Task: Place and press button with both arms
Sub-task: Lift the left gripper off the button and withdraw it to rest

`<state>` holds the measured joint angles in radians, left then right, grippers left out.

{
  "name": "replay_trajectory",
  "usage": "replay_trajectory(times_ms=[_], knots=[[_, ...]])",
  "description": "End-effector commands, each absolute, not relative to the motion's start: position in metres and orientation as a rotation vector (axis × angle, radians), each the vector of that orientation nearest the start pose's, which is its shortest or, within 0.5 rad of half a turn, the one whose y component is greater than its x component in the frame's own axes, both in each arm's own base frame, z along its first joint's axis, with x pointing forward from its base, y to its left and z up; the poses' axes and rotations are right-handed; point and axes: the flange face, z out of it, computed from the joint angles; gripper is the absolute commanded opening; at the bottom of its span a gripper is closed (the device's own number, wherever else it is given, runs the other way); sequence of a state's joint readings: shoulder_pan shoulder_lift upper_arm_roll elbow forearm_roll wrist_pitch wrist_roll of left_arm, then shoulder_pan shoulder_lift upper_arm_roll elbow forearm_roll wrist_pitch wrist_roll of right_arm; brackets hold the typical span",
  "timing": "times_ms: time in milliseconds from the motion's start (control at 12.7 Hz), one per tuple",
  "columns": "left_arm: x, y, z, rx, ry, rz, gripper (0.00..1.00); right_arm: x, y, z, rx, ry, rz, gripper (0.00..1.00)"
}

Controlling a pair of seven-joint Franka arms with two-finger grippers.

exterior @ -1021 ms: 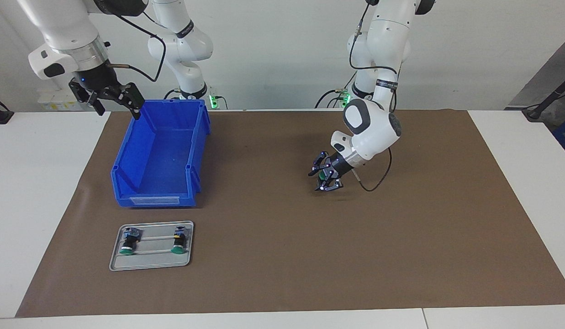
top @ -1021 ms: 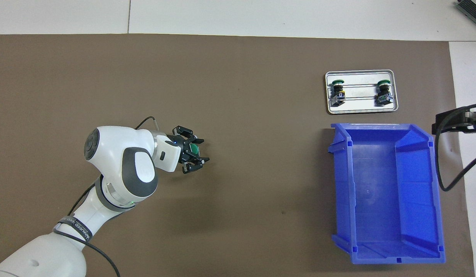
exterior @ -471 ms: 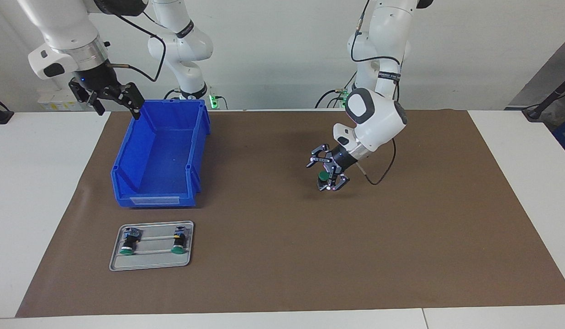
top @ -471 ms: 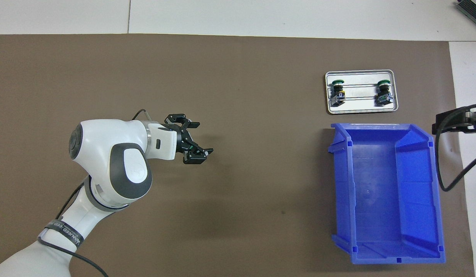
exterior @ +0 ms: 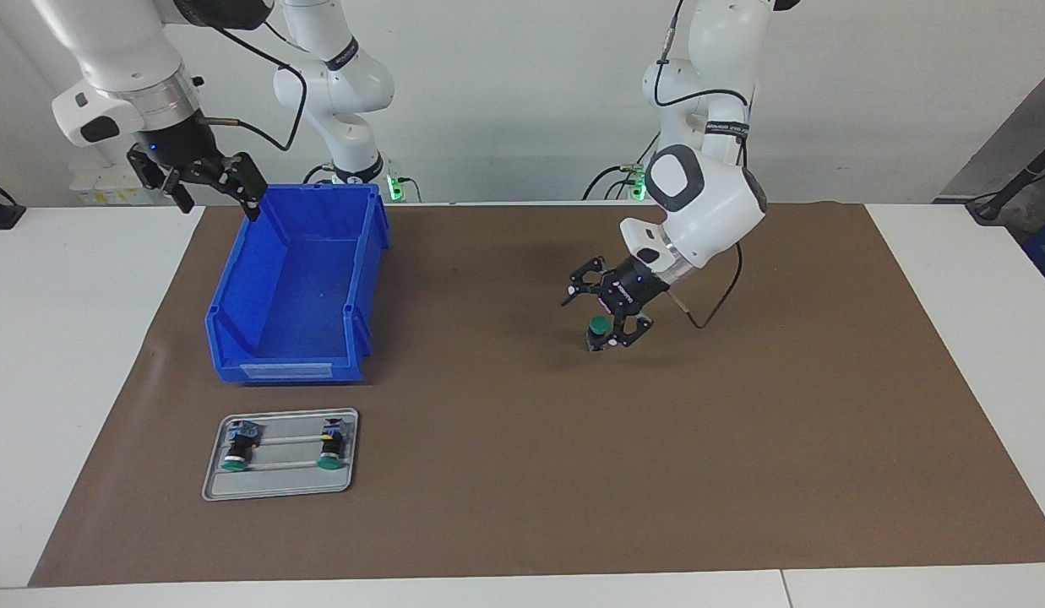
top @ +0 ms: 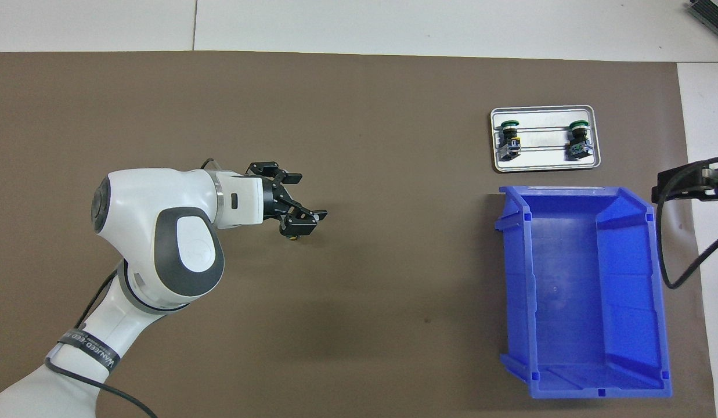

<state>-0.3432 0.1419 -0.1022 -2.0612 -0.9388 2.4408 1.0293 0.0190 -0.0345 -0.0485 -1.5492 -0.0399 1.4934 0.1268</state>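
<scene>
The button (exterior: 599,330) stands upright on the brown mat (exterior: 522,473) near the middle of the table, green cap up on its black body. My left gripper (exterior: 602,314) hangs tilted over it with its fingers spread wide, the fingertips well above the cap. In the overhead view the left gripper (top: 312,195) covers the button except for a sliver (top: 289,237) under the lower finger. My right gripper (exterior: 218,190) waits open and empty in the air over the blue bin's corner at the right arm's end; only its edge (top: 692,184) shows in the overhead view.
A blue open bin (exterior: 235,338) stands on the mat toward the right arm's end. Farther from the robots than the bin lies a small metal tray (exterior: 277,485) with two more buttons, one with a bluish rear (exterior: 237,446), one with a yellow mark (exterior: 329,443).
The left wrist has swung up and turned, leaving the button standing upright on the mat. Its fingers have spread wider. The right arm has not moved.
</scene>
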Motion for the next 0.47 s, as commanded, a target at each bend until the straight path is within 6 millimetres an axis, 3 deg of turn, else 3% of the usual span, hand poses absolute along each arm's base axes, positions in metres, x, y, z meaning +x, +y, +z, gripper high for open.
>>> replay_trajectory(times_ms=[0, 236, 393], knots=[[0.55, -0.26, 0.408, 2.354, -0.901, 0.462, 0.87, 0.528, -0.025, 0.648, -3.173, 0.215, 0.01, 1.0], [0.552, -0.27, 0.427, 2.414, -0.933, 0.33, 0.87, 0.529, -0.025, 0.648, -3.173, 0.215, 0.008, 1.0], [0.553, -0.272, 0.43, 2.512, -0.886, 0.225, 0.78, 0.529, -0.025, 0.648, -3.173, 0.213, 0.006, 1.0]])
